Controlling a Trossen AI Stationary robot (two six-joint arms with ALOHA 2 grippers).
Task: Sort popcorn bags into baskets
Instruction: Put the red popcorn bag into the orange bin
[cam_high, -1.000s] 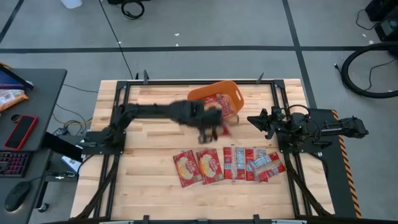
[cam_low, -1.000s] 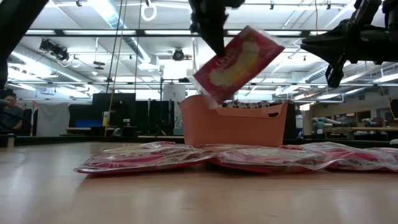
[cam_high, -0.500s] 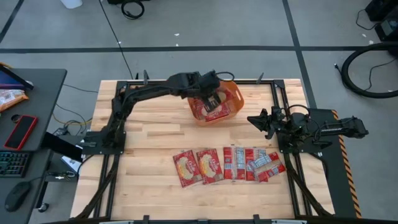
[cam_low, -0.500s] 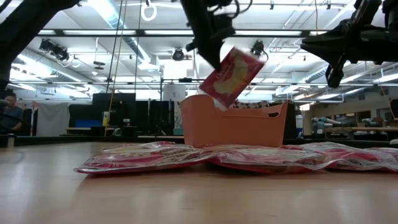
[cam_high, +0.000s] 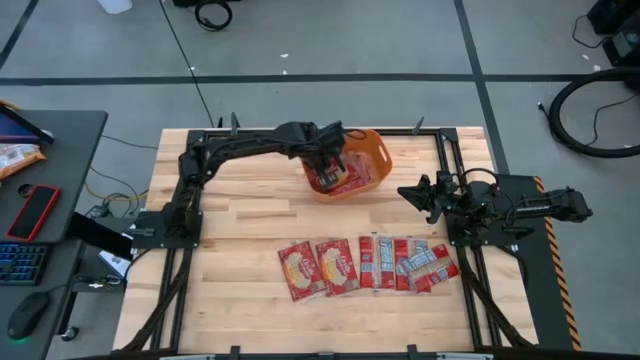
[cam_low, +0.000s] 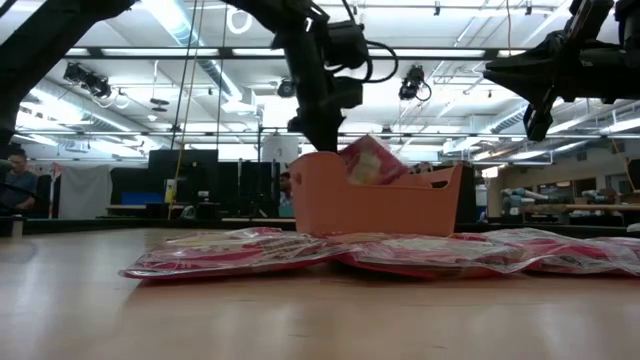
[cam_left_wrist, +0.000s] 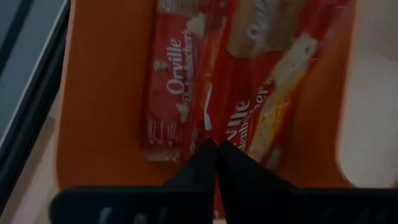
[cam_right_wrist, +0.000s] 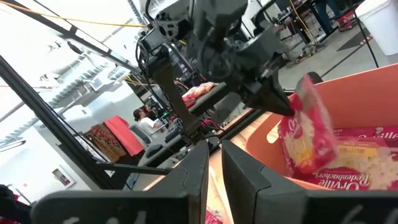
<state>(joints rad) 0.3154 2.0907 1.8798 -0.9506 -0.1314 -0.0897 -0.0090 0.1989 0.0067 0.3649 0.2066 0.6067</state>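
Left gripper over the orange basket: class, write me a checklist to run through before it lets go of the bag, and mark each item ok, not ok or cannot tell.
1. Left gripper is above the orange basket: ok.
2. Held popcorn bag is already down inside the rim, only its upper part showing above it: ok.
3. Fingers are shut on that bag in the left wrist view: ok.
4. Room under the bag: other packets already lie in the basket; free depth cannot tell.
5. Right gripper waits off to the basket's side, clear of it: ok.
6. Remaining row of packets is lying apart from the basket: ok.
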